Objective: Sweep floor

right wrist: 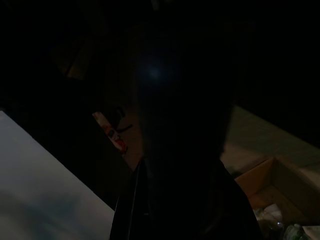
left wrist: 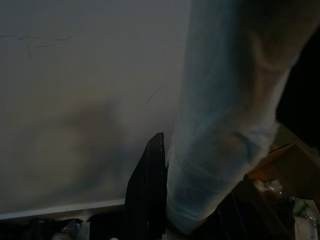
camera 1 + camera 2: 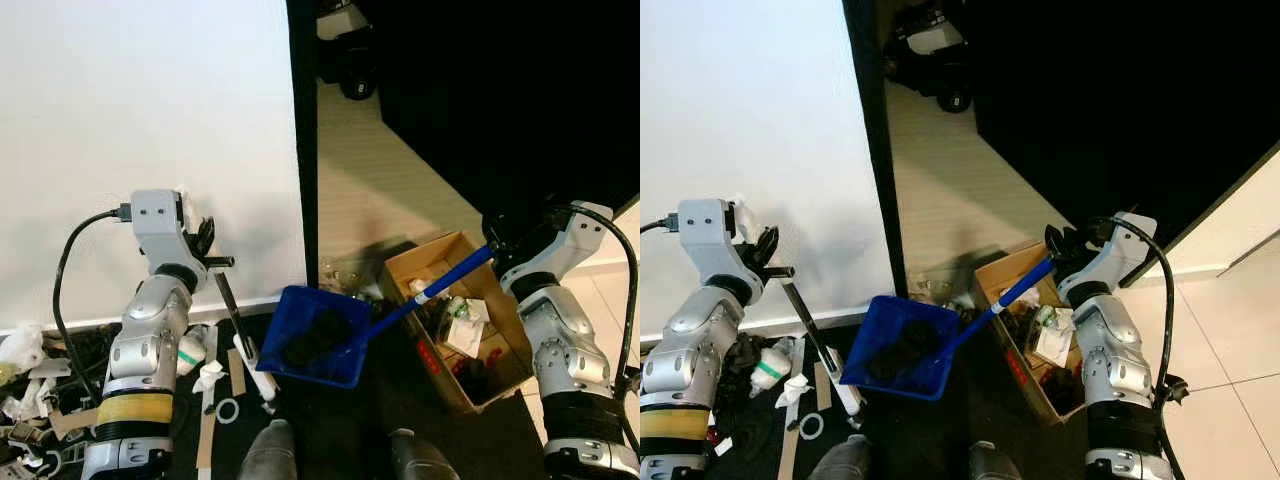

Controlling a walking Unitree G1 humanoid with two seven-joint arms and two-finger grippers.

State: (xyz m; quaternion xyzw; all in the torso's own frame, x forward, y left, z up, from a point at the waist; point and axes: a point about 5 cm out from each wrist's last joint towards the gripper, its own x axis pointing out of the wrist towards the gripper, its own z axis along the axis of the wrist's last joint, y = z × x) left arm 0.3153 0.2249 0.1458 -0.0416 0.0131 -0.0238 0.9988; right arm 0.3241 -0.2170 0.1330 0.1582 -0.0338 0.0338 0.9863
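Note:
A blue dustpan (image 3: 318, 338) hangs low over the dark floor and holds a heap of dark debris. Its long blue handle (image 3: 452, 275) rises to the right into my right gripper (image 3: 497, 243), which is shut on the handle's end. My left gripper (image 3: 207, 248) is raised near the white wall and shut on a thin grey broom handle (image 3: 226, 300). That handle slants down to a white brush head (image 3: 256, 377) on the floor, just left of the dustpan. In the left wrist view a black finger (image 2: 148, 192) lies beside a blurred pale shape.
An open cardboard box (image 3: 437, 262) with rubbish stands under the dustpan handle. Paper scraps, a tape ring (image 3: 228, 410), a small bottle (image 3: 191, 349) and cables litter the floor at left. A black door post (image 3: 303, 150) edges the wooden floor (image 3: 380, 175). My feet (image 3: 271, 455) are below.

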